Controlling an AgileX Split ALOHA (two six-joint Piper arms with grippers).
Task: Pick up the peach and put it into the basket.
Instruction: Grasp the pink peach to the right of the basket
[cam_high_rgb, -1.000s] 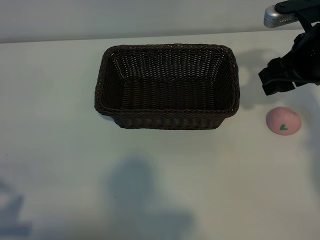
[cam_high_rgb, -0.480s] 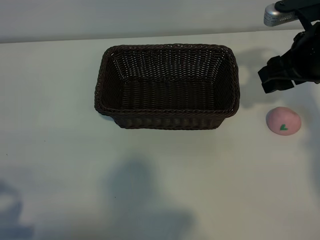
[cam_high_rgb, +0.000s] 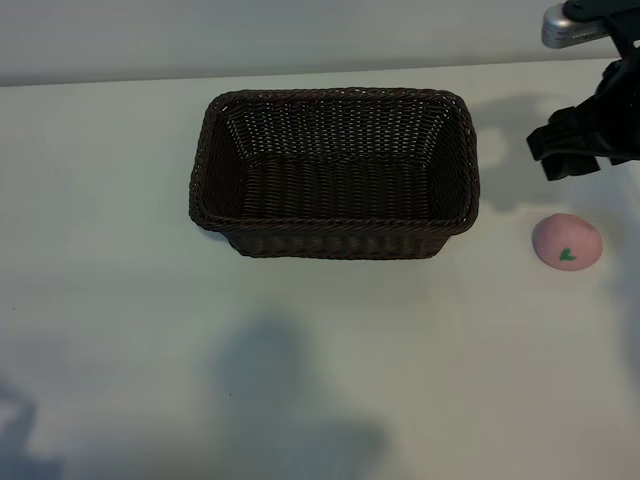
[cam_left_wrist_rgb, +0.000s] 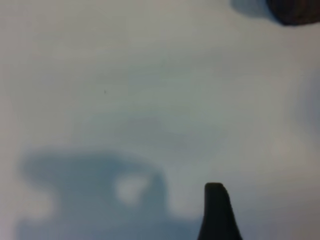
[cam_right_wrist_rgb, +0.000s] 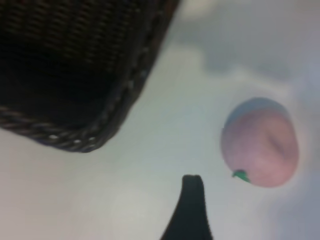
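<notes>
Pink peach (cam_high_rgb: 567, 241) on white table (cam_high_rgb: 120, 300), just below right gripper (cam_high_rgb: 575, 150).
Jaws spread, gripping nothing; dark wicker basket (cam_high_rgb: 335, 238) well aside, empty. Left gripper (cam_left_wrist_rgb: 216, 212): jaw state unclear.

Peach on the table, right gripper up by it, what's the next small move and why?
Probably lower the right gripper toward the peach and centre over it. The peach lies on the table, to the right of the basket, untouched, and in the right wrist view it sits off to one side of the finger.
</notes>
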